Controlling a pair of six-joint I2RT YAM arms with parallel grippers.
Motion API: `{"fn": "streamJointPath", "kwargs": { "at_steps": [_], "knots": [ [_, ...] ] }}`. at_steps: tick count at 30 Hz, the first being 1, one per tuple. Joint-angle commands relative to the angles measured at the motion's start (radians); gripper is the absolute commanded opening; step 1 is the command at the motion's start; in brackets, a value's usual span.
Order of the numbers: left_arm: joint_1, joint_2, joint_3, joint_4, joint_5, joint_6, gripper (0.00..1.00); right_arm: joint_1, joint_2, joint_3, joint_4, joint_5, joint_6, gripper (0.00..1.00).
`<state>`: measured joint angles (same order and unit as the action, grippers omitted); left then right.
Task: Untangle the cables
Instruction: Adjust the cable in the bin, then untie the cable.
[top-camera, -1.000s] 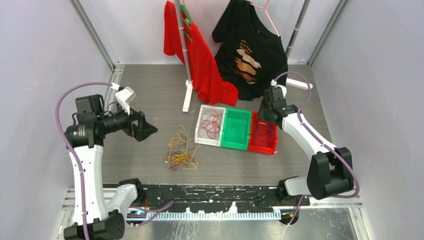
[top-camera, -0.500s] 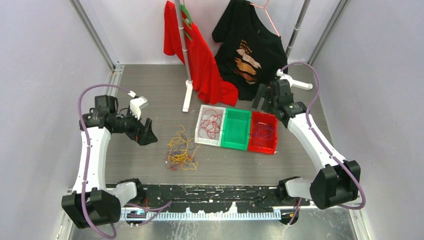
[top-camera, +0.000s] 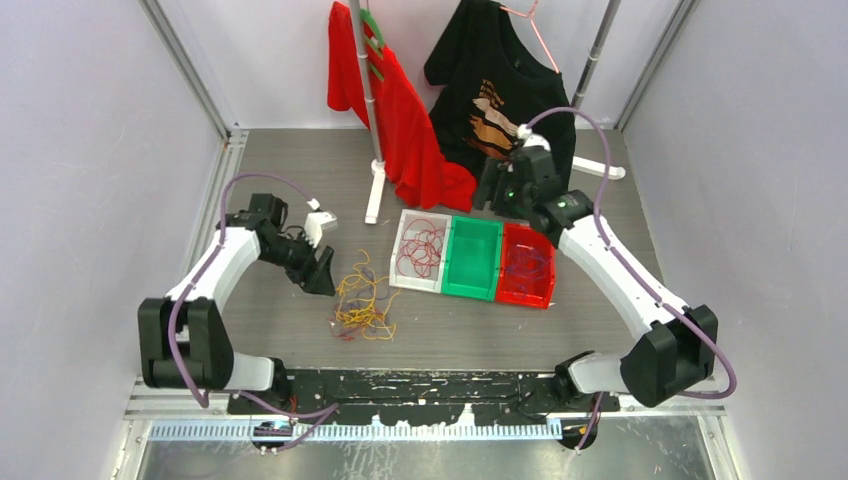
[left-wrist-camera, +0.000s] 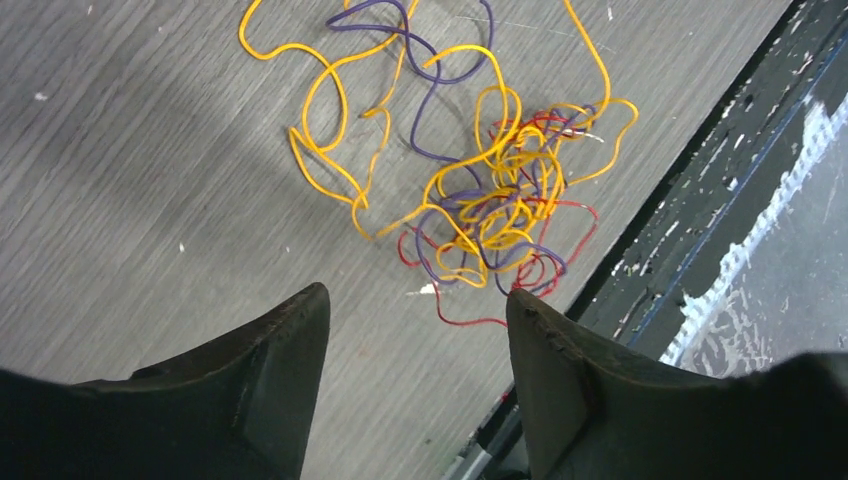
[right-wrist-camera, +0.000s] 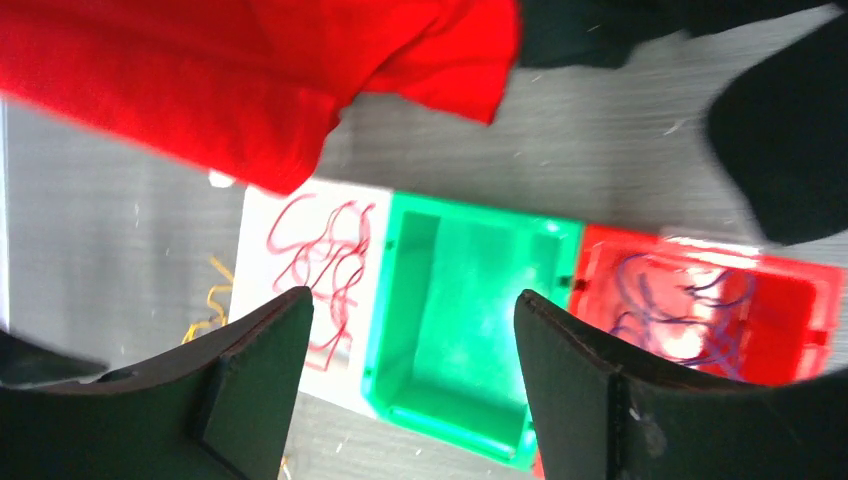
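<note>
Yellow, purple and red cables (top-camera: 362, 305) lie knotted left of centre in the top view, just right of left gripper (top-camera: 318, 270). Right gripper (top-camera: 495, 190) hovers upper right, behind green bin (top-camera: 472, 258).

Left wrist: fingers parted, empty; tangle at upper centre.

Right wrist: fingers parted, empty. Red strands (right-wrist-camera: 320, 250) in white bin (right-wrist-camera: 362, 335), purple strands (right-wrist-camera: 670, 300) in red bin (right-wrist-camera: 598, 300).

Risk: pinching the knot's dense core would drag several colours together.

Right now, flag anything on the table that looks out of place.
A knotted pile of yellow, purple and red cables lies loose left of the bins. The green bin sits empty, while the white bin holds red cables and the red bin purple cables.
</note>
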<state>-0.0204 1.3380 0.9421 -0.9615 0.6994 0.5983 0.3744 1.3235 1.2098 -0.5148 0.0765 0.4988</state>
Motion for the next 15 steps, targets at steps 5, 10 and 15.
{"fn": "streamJointPath", "kwargs": {
  "at_steps": [5,10,15],
  "knots": [
    [-0.13,0.166,0.022,0.129,-0.055,-0.012,0.55,0.218,-0.075,-0.082,0.147,0.119,0.045,0.69],
    [-0.15,0.225,0.016,0.196,-0.059,-0.036,0.41,0.303,-0.092,-0.154,0.213,0.144,0.067,0.65],
    [-0.148,0.211,0.029,0.176,-0.101,-0.029,0.05,0.397,-0.089,-0.189,0.263,0.147,0.032,0.63]
  ]
}}
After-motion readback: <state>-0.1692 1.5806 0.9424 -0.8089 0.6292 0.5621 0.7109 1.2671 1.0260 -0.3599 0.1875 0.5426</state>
